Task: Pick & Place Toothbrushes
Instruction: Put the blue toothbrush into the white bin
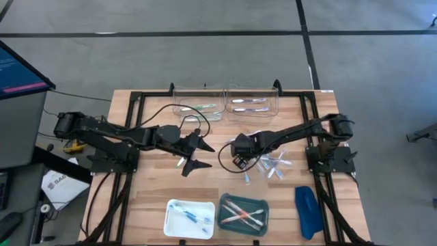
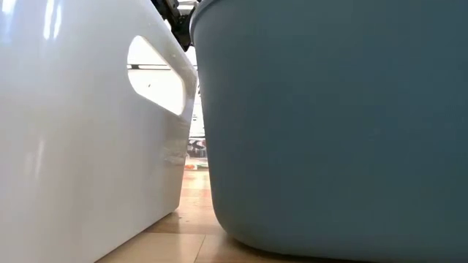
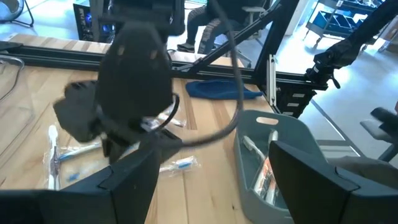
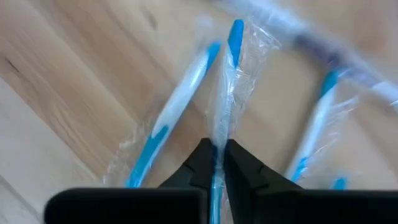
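Several clear-wrapped blue-and-white toothbrushes [image 1: 272, 164] lie loose on the wooden table right of its middle. My right gripper [image 1: 240, 162] points steeply down at the pile's left edge and is shut on one wrapped toothbrush [image 4: 229, 93]. Two more toothbrushes [image 4: 177, 106] [image 4: 317, 124] lie on the wood on either side of it. My left gripper [image 1: 194, 156] hovers open over the table's middle, left of the right gripper, with nothing between its fingers [image 3: 124, 180]. My right gripper pinches the wrapped toothbrush between its two fingertips [image 4: 205, 158], on the clear wrapper around the handle [image 4: 219, 140]. The fingers come from above, slanting down. The toothbrush runs on away from the fingers, its blue end [image 4: 236, 31] over the wood; whether it is clear of the table I cannot tell.
A white tray [image 1: 172, 220] and a teal tray [image 1: 222, 217], each holding toothbrushes, stand at the near edge, with a dark-blue oblong object [image 1: 307, 210] to their right. Two clear bins [image 1: 179, 104] [image 1: 276, 102] with toothbrushes stand at the far edge. Black frame rails run along both sides.
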Tool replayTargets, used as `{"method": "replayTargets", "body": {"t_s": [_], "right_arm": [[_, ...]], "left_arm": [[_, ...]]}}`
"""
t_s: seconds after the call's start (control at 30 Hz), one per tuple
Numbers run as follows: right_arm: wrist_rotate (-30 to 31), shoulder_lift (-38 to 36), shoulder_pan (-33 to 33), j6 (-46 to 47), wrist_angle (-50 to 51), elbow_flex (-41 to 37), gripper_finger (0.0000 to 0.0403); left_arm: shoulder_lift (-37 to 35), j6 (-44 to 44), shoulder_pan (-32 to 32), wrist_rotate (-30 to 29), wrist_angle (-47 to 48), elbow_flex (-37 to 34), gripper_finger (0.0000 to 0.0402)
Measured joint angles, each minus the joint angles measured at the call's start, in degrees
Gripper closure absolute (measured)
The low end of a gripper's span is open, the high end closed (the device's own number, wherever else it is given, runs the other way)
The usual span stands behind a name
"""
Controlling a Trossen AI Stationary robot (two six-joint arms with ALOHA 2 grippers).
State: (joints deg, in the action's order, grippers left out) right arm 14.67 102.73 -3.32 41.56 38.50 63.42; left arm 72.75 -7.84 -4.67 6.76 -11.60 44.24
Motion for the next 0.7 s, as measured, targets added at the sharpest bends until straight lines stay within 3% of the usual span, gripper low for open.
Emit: {"method": "replayTargets", "body": {"t_s": [0.23,0.43,0.53,0.7], "right_arm": [[11.0,-8.5,-5.1,-0.2,0.1,0.0,0.0394],[21.1,-16.3,-12.5,-3.8,-2.6,0.1,0.0394],[24.2,-18.7,-16.2,-7.8,-8.2,0.1,0.0394],[24.1,-19.6,-21.5,-21.2,-24.3,0.2,0.0394]], "left_arm": [[-0.7,-0.1,0.0,2.2,2.1,0.0,0.0109],[-6.4,-0.1,0.0,5.8,7.8,0.0,0.0109],[-9.5,-0.1,-0.6,6.9,8.5,0.0,0.0109],[-12.0,0.2,-3.7,7.2,9.6,0.0,0.0109]]}}
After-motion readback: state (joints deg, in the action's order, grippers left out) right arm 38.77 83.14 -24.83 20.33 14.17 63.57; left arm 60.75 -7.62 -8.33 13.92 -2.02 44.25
